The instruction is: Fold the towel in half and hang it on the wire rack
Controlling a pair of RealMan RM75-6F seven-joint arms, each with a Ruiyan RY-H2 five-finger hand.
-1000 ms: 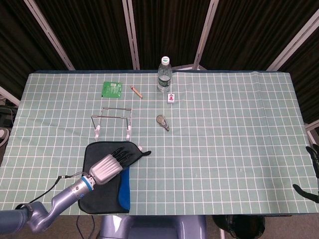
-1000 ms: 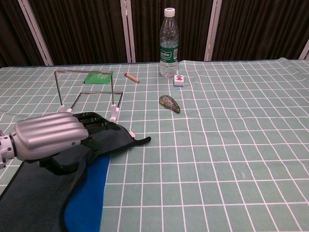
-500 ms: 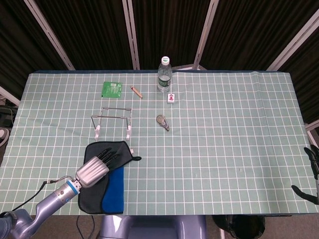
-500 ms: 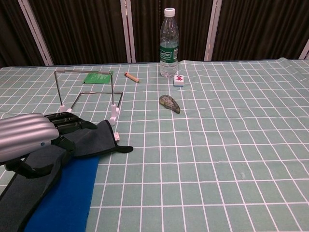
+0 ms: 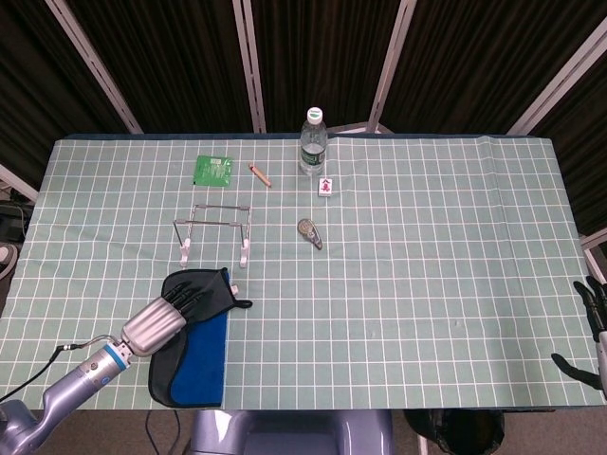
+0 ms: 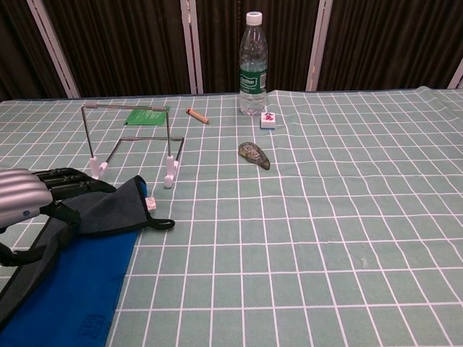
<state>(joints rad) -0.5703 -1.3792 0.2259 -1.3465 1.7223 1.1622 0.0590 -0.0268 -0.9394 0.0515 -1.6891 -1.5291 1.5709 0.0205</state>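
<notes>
The towel (image 5: 201,353) lies at the table's front left, dark grey outside and blue inside; the chest view shows its blue face (image 6: 69,289) laid bare. My left hand (image 5: 169,316) grips the grey upper layer (image 6: 116,208) at its far end and holds it peeled over to the left. In the chest view this hand (image 6: 25,196) sits at the left edge. The wire rack (image 5: 216,230) stands upright just beyond the towel, its white feet (image 6: 168,176) close to the grey flap. My right hand (image 5: 594,320) hangs off the table's right front edge, fingers apart, holding nothing.
At the back stand a water bottle (image 5: 312,142) and a small mahjong tile (image 5: 326,186). A green card (image 5: 214,170) and a brown stick (image 5: 260,174) lie behind the rack. A grey oval object (image 5: 309,232) lies right of the rack.
My left hand has drawn the grey layer leftward and toward the front edge, uncovering more of the blue face. The towel's loop end has slid left with it. My right hand stayed still.
</notes>
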